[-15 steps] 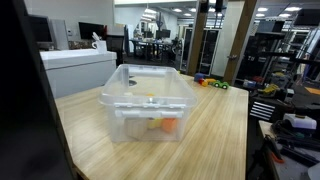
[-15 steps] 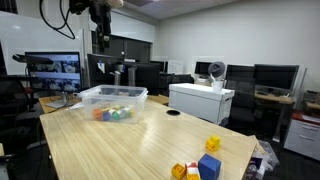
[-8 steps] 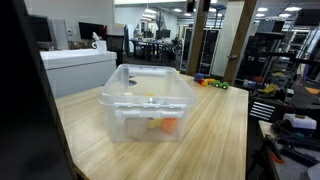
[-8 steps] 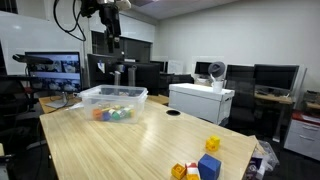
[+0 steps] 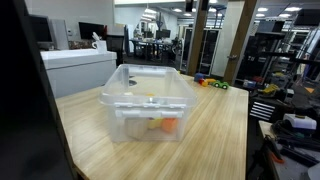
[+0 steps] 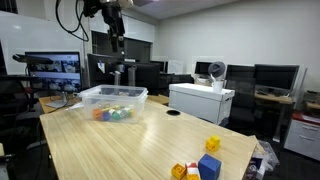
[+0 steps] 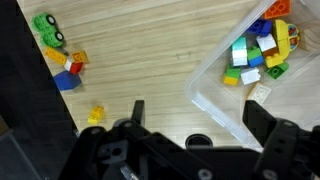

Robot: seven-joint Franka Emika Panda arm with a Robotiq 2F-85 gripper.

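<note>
My gripper [image 7: 197, 115] hangs high above the wooden table, open and empty, its two dark fingers [image 7: 137, 112] spread wide. In an exterior view the gripper [image 6: 118, 42] is up near the ceiling, above and a little behind the clear plastic bin [image 6: 134, 97]. The wrist view looks straight down on the bin's rim [image 7: 215, 100] and the several coloured blocks [image 7: 258, 50] inside it. The bin [image 5: 125, 78] also fills the middle of an exterior view, where the gripper's fingertips just show at the top edge.
Loose blocks lie on the table away from the bin: a green one [image 7: 47, 28], a small stack [image 7: 68, 68], a yellow one [image 7: 96, 115]; the loose blocks [image 6: 205, 160] sit near the table's corner. A round cable hole [image 7: 198, 142] is beside the bin. A white cabinet [image 6: 200, 100] stands behind.
The arm has swung slightly sideways above the bin over the last second, and is still moving. The jaws stayed open. Bin and blocks have not moved.
</note>
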